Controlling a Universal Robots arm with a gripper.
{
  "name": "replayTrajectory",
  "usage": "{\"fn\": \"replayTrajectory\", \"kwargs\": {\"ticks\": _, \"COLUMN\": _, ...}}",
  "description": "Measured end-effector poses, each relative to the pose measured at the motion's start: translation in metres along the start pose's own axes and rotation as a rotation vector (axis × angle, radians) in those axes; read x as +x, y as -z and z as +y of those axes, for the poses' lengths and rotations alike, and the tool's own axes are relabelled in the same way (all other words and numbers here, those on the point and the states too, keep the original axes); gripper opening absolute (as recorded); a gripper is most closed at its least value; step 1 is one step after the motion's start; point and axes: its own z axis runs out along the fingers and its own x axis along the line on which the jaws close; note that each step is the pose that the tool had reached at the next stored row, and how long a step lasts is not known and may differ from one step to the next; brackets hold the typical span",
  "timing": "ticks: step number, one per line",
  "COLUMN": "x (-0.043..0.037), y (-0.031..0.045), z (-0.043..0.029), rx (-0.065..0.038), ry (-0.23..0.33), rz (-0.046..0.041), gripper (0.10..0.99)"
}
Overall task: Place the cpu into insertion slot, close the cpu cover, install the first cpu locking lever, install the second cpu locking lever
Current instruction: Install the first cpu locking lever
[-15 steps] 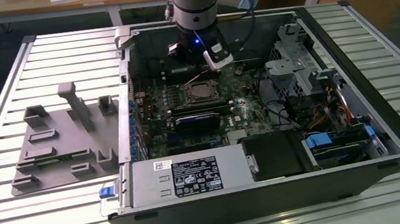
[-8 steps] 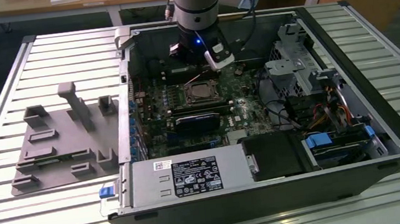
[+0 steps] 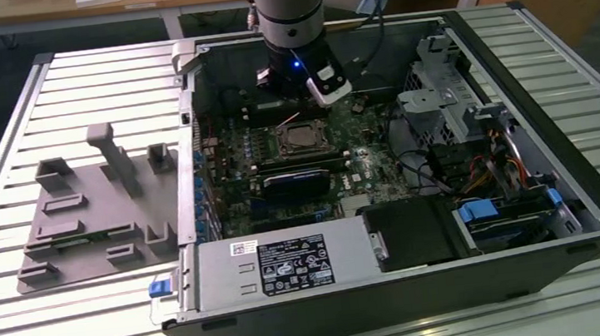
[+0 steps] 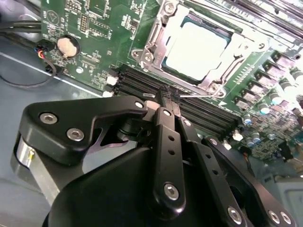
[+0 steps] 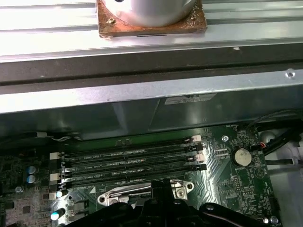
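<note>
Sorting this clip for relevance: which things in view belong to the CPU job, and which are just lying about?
Job: cpu, in the socket; cpu cover, framing it; gripper, at the socket's edge.
Lying about: grey fixture tray; power supply; memory slots; coin cell.

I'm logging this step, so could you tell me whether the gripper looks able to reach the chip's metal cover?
Probably yes. The gripper hangs just beside the cover inside the open case, over the low memory slots, and nothing stands between them.
</note>
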Motion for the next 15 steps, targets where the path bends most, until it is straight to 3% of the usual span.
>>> {"fn": "replayTrajectory", "kwargs": {"ticks": 6, "x": 0.0051, "y": -0.0016, "z": -0.0007, "rx": 0.000, "ry": 0.001, "rz": -0.0062, "gripper": 0.102}}
{"fn": "replayTrajectory", "kwargs": {"ticks": 15, "x": 0.0070, "y": -0.0050, "z": 0.0048, "rx": 0.012, "ry": -0.014, "rz": -0.0121, "gripper": 0.102}}
